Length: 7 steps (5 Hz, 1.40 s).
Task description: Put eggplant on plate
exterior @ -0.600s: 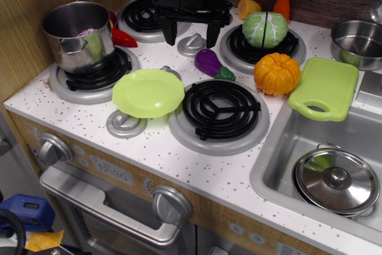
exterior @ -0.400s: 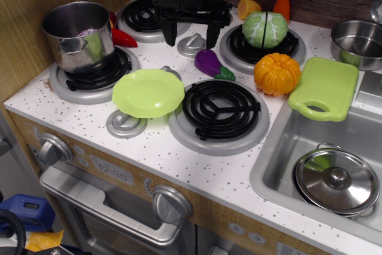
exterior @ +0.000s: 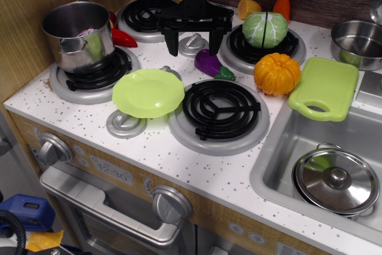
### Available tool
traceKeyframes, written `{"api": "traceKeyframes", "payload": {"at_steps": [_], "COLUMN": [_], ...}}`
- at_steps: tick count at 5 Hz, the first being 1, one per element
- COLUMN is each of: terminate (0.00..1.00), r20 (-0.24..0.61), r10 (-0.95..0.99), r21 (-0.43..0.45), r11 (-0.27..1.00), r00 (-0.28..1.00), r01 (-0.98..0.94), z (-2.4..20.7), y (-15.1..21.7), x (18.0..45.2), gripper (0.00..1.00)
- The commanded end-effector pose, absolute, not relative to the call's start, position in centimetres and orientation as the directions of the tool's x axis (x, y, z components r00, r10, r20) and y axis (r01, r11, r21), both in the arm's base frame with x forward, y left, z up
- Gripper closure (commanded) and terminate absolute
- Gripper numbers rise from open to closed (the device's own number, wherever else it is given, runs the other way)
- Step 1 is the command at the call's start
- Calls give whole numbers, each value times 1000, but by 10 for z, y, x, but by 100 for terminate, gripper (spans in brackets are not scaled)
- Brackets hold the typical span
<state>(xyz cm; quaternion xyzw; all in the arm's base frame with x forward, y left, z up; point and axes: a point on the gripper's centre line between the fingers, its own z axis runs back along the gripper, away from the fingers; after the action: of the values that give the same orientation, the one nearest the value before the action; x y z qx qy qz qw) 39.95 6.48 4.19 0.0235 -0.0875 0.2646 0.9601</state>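
The eggplant (exterior: 212, 64) is seen lying on the speckled white countertop (exterior: 179, 153), in the gap between the back right burner (exterior: 262, 46) and the front right burner (exterior: 219, 110), its green stem cap pointed toward the front right. It is not held by anything. The black gripper (exterior: 193, 45) is positioned just above and slightly behind it, its two fingers spread wide and pointing down — one finger is seen at the left near a grey stove knob (exterior: 193, 42), the other close to the purple end of the eggplant. Nothing is gripped between them.

The plate (exterior: 148, 92) — round and lime-green — is found to the front left of the eggplant, resting partly on another grey knob (exterior: 125, 123) and beside the front right burner; it is kept well apart from the eggplant and carries nothing.

To the right of the eggplant an orange pumpkin (exterior: 277, 73) is placed, and beyond it a lime-green cutting board (exterior: 325, 88) with a handle is laid at the edge of the sink (exterior: 280, 147). A green cabbage (exterior: 265, 29) is set on the back right burner. A steel pot (exterior: 79, 34) is stood on the front left burner (exterior: 89, 79), with a red pepper (exterior: 122, 38) just behind it. A lidded steel pan (exterior: 337, 180) is held in the sink.
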Motion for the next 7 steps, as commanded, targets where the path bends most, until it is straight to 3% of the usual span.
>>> {"api": "traceKeyframes", "payload": {"at_steps": [1, 4, 7], "terminate": [0, 0, 0], "r20": [275, 345, 343], "r10": [521, 447, 484], "r21": [-35, -72, -135], "r11": [846, 889, 873], "r00": [808, 826, 805], "r01": [-533, -451, -468], "z": [56, 36, 12], "y": [64, 62, 65], "x": [411, 429, 434], "gripper": [0, 0, 0]}}
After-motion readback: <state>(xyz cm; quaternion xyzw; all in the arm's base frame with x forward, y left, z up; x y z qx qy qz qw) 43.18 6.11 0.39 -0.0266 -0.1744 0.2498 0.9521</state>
